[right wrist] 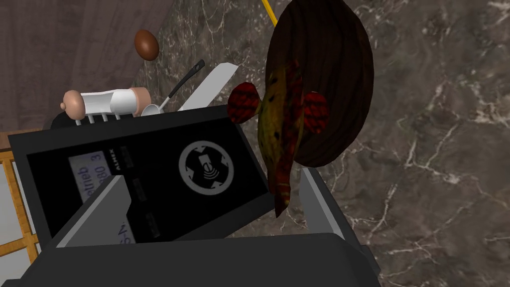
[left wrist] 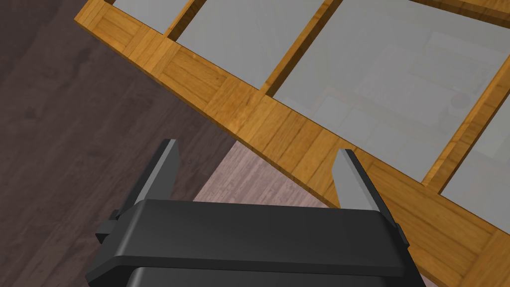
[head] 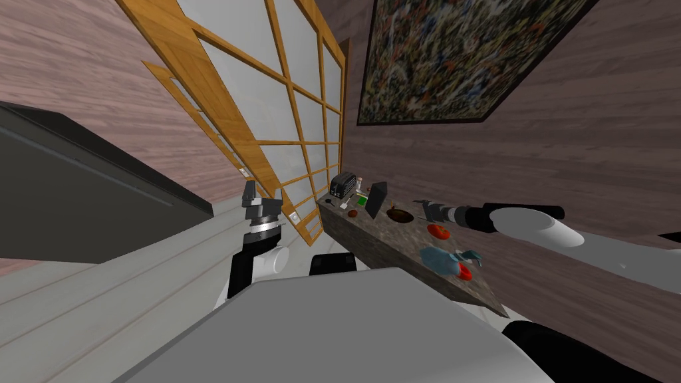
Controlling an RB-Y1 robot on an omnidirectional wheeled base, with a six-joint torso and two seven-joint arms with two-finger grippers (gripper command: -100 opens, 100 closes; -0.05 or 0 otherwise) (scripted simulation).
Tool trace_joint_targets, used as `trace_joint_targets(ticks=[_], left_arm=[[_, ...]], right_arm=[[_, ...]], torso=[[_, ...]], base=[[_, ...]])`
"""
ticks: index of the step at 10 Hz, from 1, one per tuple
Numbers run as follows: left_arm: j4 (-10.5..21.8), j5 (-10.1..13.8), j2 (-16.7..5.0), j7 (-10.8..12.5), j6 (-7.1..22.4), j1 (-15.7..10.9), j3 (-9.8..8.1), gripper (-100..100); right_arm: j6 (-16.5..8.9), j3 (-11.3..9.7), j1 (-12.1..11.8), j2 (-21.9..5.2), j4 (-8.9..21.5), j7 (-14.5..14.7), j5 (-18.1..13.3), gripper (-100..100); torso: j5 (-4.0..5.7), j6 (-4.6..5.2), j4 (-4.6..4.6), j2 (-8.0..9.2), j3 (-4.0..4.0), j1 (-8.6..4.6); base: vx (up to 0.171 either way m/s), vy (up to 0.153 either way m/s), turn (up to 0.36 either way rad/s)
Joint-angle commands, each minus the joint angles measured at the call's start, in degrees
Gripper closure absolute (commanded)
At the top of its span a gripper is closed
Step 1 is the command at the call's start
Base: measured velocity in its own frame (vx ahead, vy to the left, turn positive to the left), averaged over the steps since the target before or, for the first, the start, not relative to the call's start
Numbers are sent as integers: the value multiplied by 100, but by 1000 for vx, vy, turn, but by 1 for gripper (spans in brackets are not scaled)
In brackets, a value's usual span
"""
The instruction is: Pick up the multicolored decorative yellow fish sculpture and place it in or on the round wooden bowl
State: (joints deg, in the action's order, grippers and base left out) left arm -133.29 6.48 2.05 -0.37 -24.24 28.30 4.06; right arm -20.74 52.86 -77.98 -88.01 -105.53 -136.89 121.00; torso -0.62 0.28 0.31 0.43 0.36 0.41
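The fish sculpture, yellow with red fins, leans in the hollow of the dark wooden bowl on the marble tabletop, its narrow end hanging over the rim between the blades of my right claw. Those blades stand wide apart and neither presses it, so I judge the bowl, at the claw's nine o'clock from the head camera, bears its weight. My left claw, blades also apart, idles by the window frame, well off at the tabletop's nine o'clock, clear of the work.
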Motion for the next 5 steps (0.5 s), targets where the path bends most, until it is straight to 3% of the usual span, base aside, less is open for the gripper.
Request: trace_joint_targets(ticks=[1, 5], left_arm=[[0, 0, 0, 0, 0, 0, 0, 0], [0, 0, 0, 0, 0, 0, 0, 0]], right_arm=[[0, 0, 0, 0, 0, 0, 0, 0], [0, 0, 0, 0, 0, 0, 0, 0]], torso=[[0, 0, 0, 0, 0, 0], [0, 0, 0, 1, 1, 0]], base=[[0, 0, 0], [0, 0, 0]])
